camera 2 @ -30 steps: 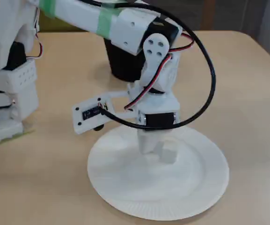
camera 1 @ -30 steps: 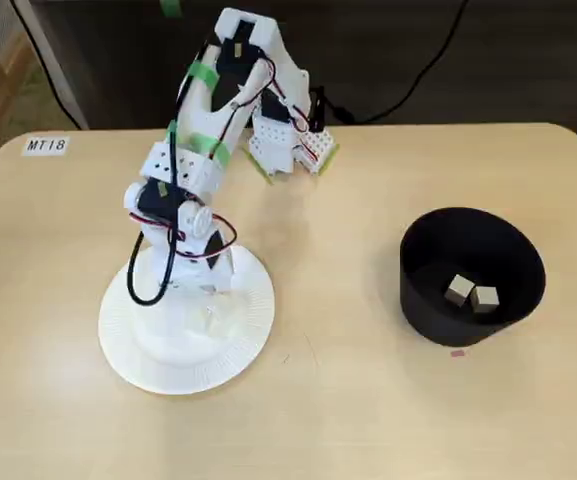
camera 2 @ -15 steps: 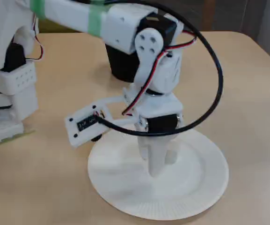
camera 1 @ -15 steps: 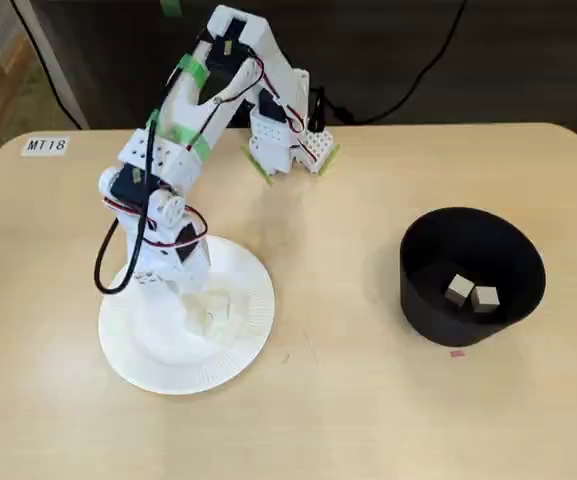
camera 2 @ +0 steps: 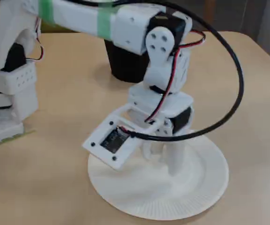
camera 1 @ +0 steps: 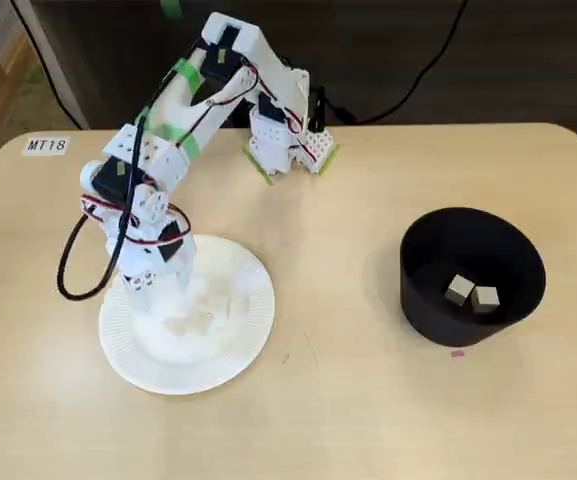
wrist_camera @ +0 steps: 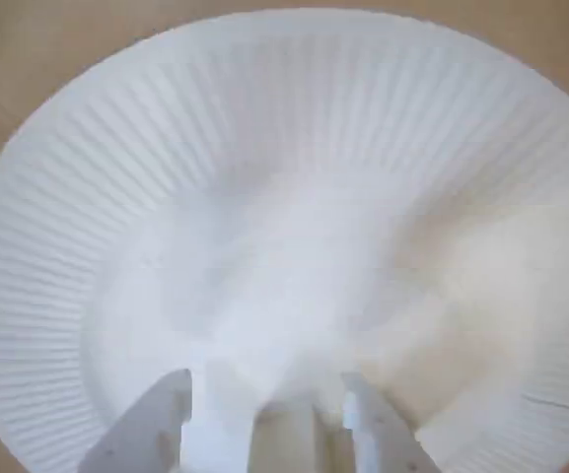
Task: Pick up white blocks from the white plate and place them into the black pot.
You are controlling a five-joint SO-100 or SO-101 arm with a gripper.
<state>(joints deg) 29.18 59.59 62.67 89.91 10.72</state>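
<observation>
Fixed view from above: the arm has swung toward the left of the frame over the last second, and the claw now sits low over the left-centre of the white plate. Pale lumps beside it look like white blocks, though white on white makes them hard to count. The black pot stands well apart at the right, with two cubes lying inside.

Wrist view: the two fingers rise from the bottom edge with a gap between them, so the claw looks released. A pale blurred shape lies in that gap, possibly a block; I cannot tell for sure. The ribbed rim of the plate fills the frame.

Fixed view from the side: the wrist has shifted sideways and turned since half a second ago, and its camera board now tilts down at the lower left. The fingertips reach the plate surface. The pot shows behind the arm.

Meaning for the task: two cubes look delivered. To my eye this is the set-up for another grab, with nothing gripped yet.
</observation>
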